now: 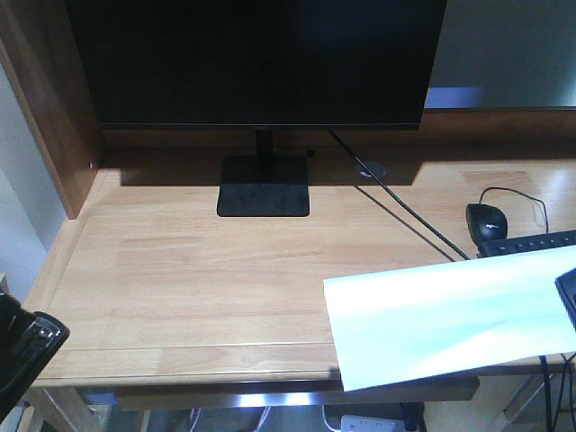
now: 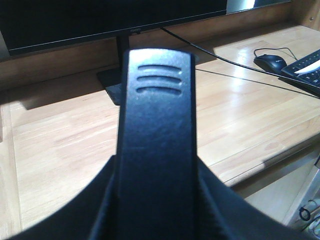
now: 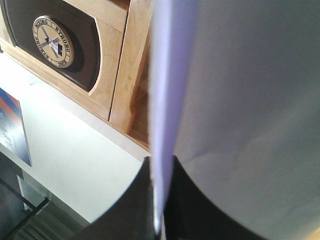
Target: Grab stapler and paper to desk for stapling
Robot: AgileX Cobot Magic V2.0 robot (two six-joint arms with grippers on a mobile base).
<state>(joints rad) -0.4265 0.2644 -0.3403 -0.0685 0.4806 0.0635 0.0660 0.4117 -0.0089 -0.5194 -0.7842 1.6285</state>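
As paper (image 1: 441, 315) hangs pinched, stapler (image 2: 156, 125) seemingly gripped

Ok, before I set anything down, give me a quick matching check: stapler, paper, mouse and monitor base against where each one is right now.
Things:
1 stapler
2 paper
3 mouse
4 monitor base

Places:
A on the desk at the right, beside the keyboard
B held in the left tool, near the desk's front-left corner
C standing at the back of the desk
D pinched in the right tool, over the desk's front-right edge

Pairs: 1-B, 2-D, 3-A, 4-C
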